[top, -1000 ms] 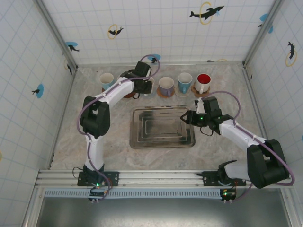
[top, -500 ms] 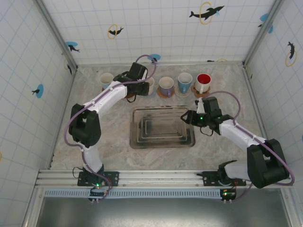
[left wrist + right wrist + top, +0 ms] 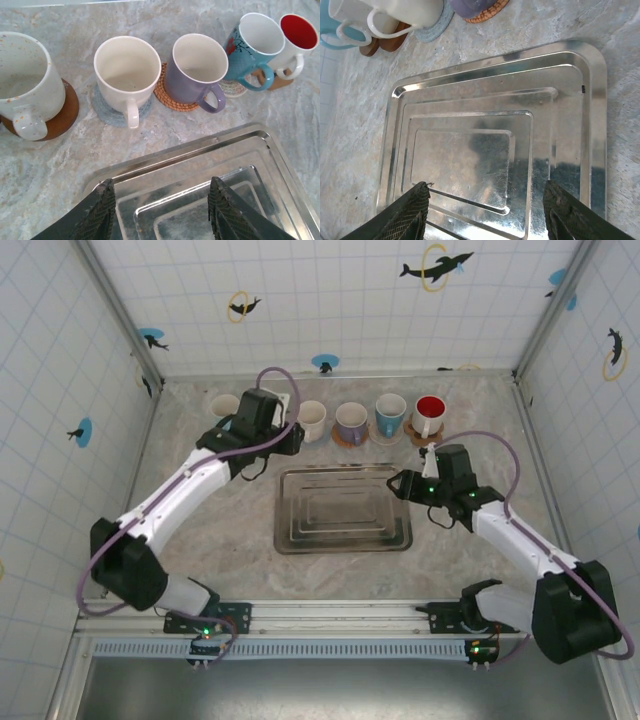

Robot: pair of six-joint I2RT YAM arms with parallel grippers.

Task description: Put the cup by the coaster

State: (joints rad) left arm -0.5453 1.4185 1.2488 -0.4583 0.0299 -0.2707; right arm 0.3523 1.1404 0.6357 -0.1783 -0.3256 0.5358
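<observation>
A plain white cup (image 3: 127,72) stands upright on a grey-blue coaster (image 3: 105,109), handle toward the camera; it also shows in the top view as the white cup (image 3: 312,420). My left gripper (image 3: 162,200) is open and empty, hanging over the far-left corner of the steel tray (image 3: 240,150), a short way in front of the cup and not touching it. From above, the left gripper (image 3: 283,437) sits just left of and nearer than the cup. My right gripper (image 3: 487,200) is open and empty above the tray's right side, and shows there from above too (image 3: 400,483).
A row of mugs runs along the back: a speckled white one (image 3: 22,85) on a brown coaster (image 3: 62,112), a purple one (image 3: 197,65) on a woven coaster (image 3: 172,100), a blue one (image 3: 252,42) and a red-lined one (image 3: 295,35). The tray (image 3: 343,510) lies mid-table.
My left gripper has let go of the white cup and drawn back to the left and nearer, its jaws opening. The right arm has barely moved.
</observation>
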